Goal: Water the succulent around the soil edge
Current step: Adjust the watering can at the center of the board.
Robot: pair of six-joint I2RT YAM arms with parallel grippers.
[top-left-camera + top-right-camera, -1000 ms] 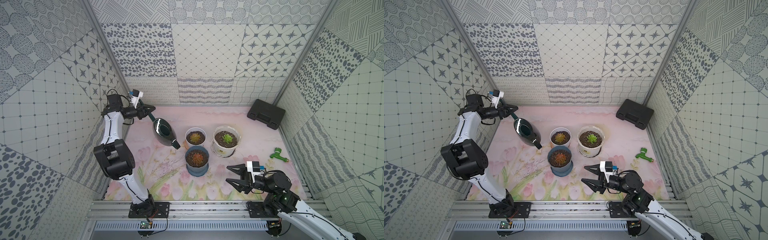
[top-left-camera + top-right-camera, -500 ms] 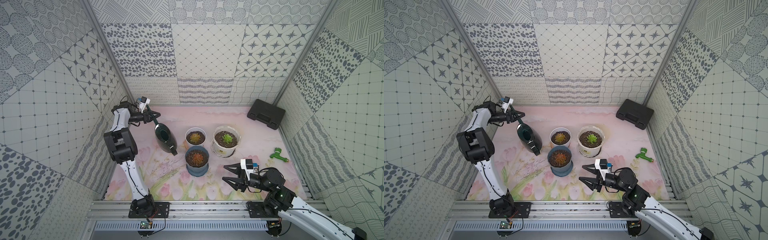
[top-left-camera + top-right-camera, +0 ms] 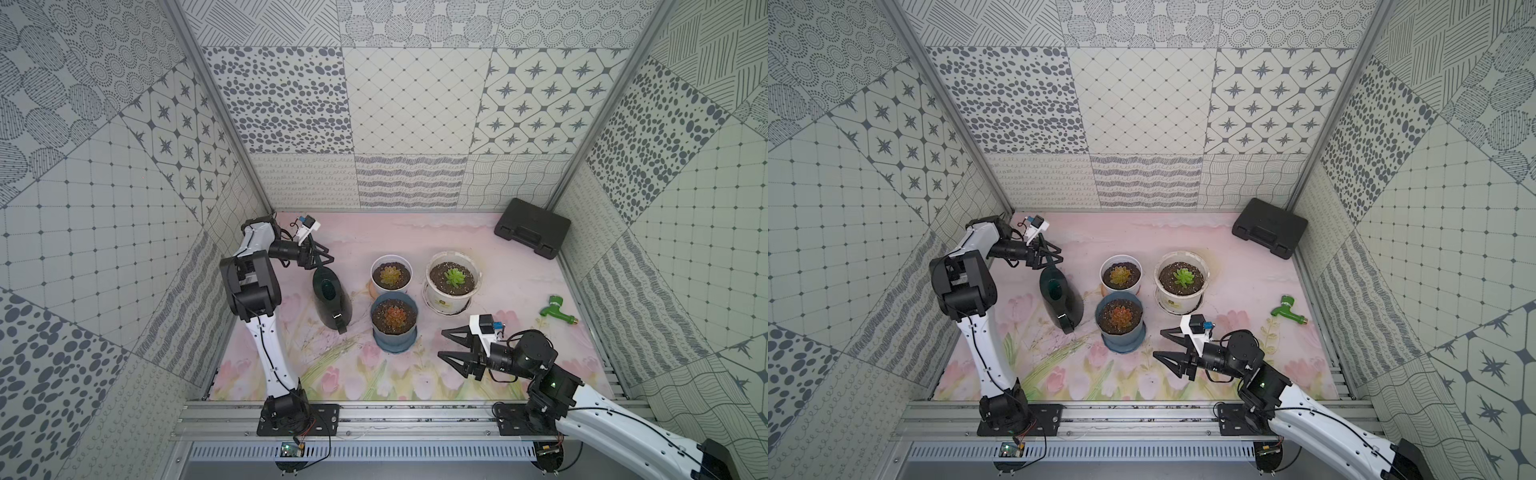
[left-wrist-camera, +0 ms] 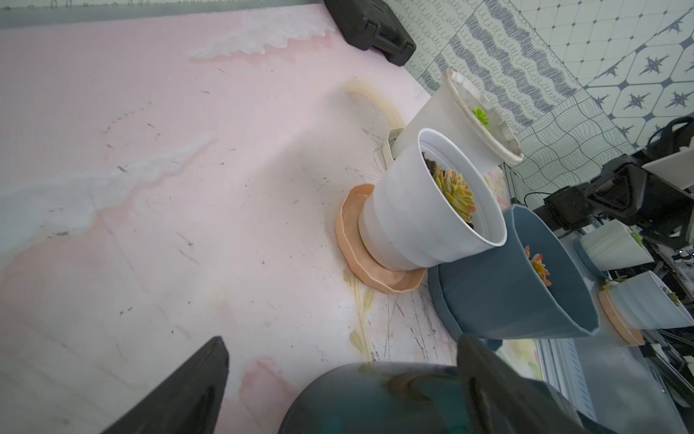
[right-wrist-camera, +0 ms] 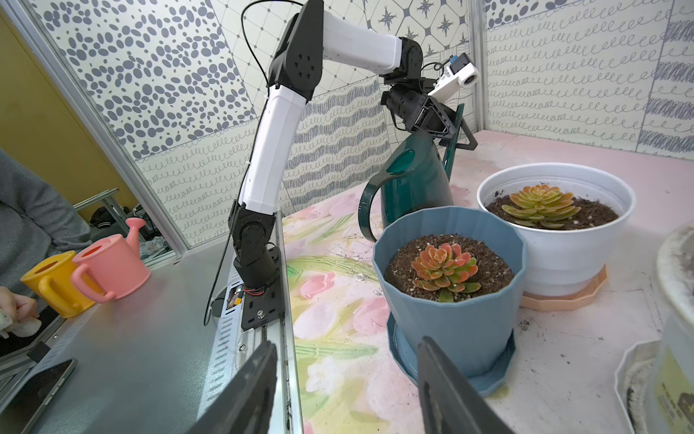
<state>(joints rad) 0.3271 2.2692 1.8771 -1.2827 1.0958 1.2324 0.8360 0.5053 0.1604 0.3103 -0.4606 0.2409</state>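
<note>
A dark green watering can [image 3: 332, 297] stands upright on the flowered mat, left of the pots, and shows close up in the left wrist view [image 4: 375, 402]. My left gripper [image 3: 322, 257] is open at the can's thin spout, its fingers apart on either side. Three succulents stand together: an orange one in a blue pot [image 3: 392, 318], a yellow-orange one in a small white pot [image 3: 390, 274], and a green one in a larger white pot [image 3: 453, 276]. My right gripper [image 3: 446, 345] hangs open and empty to the right of the blue pot [image 5: 450, 300].
A black case [image 3: 532, 228] lies in the back right corner. A green hose nozzle [image 3: 557, 309] rests by the right wall. Outside the cell, pink [image 5: 112, 263] and yellow [image 5: 52, 282] watering cans, a phone [image 5: 33, 390] and a person's arm.
The left arm lowered the tilted can and set it upright on the mat, then the left gripper opened. The right gripper shifted slightly.
</note>
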